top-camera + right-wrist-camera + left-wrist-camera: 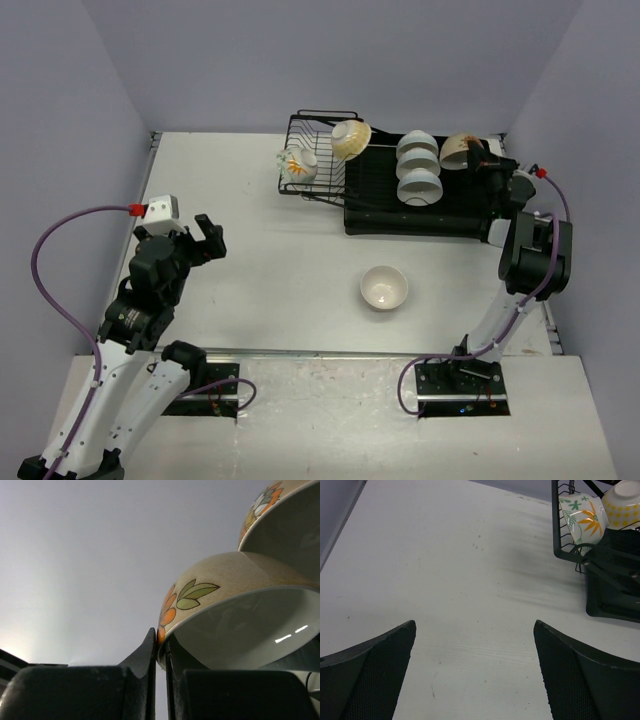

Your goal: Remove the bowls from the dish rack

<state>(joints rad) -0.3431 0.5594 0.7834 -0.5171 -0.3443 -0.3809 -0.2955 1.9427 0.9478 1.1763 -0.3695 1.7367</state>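
Observation:
The black dish rack [312, 185] with its flat tray [380, 218] stands at the back of the table. A leaf-patterned bowl [297, 165] and a cream-yellow bowl [351, 138] lean in the wire part. Three white bowls [418, 168] sit on the tray. My right gripper [480, 157] is shut on the rim of a tan flowered bowl [235, 610] at the tray's right end, with one finger inside and one outside; a second flowered bowl [285, 525] shows just beyond it. A white bowl [384, 287] stands upright on the table. My left gripper [205, 240] hovers open at the left.
In the left wrist view the rack's corner [560, 552], the leaf-patterned bowl [582, 520] and the yellow bowl [625, 502] lie ahead to the right. Bare table [470, 580] stretches in front of the open left fingers [375, 675]. Grey walls close the table on three sides.

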